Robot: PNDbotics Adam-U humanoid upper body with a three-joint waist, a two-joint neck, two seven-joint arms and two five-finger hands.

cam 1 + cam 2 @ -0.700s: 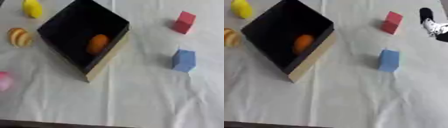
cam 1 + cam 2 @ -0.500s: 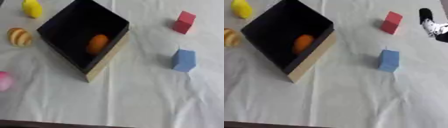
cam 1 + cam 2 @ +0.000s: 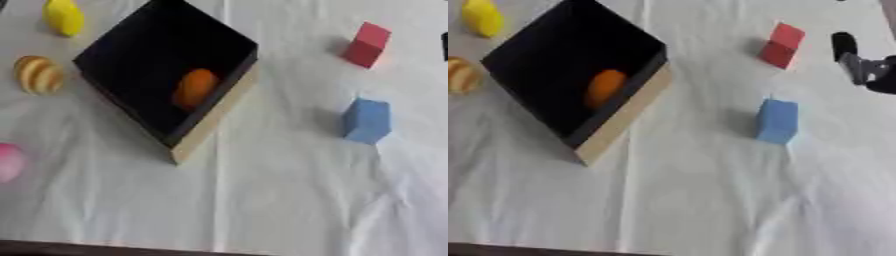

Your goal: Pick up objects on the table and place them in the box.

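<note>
A black box with a tan outer wall stands askew at the upper left, and an orange oval object lies inside it. A red block sits at the upper right and a blue block lies below it. Left of the box lie a yellow object, a striped orange-and-cream object and a pink object at the left edge. My right hand shows at the right edge of both eye views, barely in the left one, right of the red block and apart from it. The left hand is out of sight.
A creased white cloth covers the table. The table's dark front edge runs along the bottom of the view.
My right hand has shifted slightly down at the right edge. The blocks, the box and the other objects lie where they were.
</note>
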